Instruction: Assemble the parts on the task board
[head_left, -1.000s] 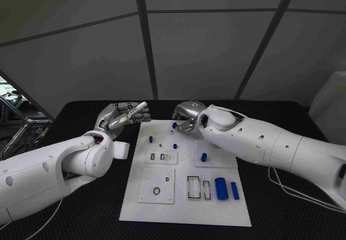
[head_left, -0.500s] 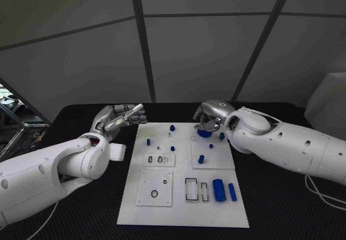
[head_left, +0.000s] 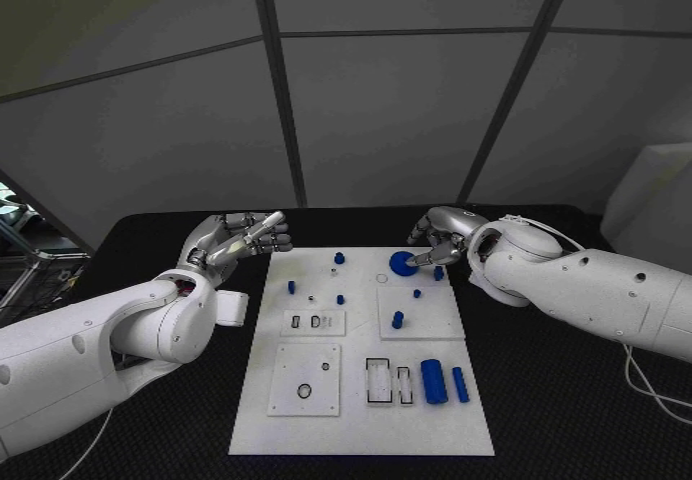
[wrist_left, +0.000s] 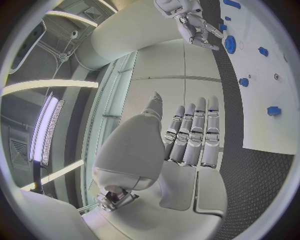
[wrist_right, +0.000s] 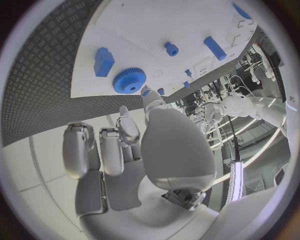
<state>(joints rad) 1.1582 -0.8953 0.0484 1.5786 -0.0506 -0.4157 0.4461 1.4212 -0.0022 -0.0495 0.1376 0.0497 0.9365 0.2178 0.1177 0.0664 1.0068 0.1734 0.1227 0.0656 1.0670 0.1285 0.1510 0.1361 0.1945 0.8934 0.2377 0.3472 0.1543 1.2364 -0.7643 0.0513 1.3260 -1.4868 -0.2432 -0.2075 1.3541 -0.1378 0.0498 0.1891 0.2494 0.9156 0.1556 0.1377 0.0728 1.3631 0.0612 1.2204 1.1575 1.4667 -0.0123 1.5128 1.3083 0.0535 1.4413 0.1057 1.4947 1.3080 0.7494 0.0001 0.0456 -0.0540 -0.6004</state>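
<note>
Putting parts on the board (head_left: 361, 400)

Right robot hand (head_left: 437, 240), curled and empty, should close on the gear (head_left: 402, 262); left robot hand (head_left: 238, 237) waits, fingers together.

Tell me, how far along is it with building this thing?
Early, by the look of it. Several small blue pegs already stand on the white board. A blue gear lies by the right hand, which holds nothing; the left hand is empty too. Two blue cylinders still lie loose.
</note>
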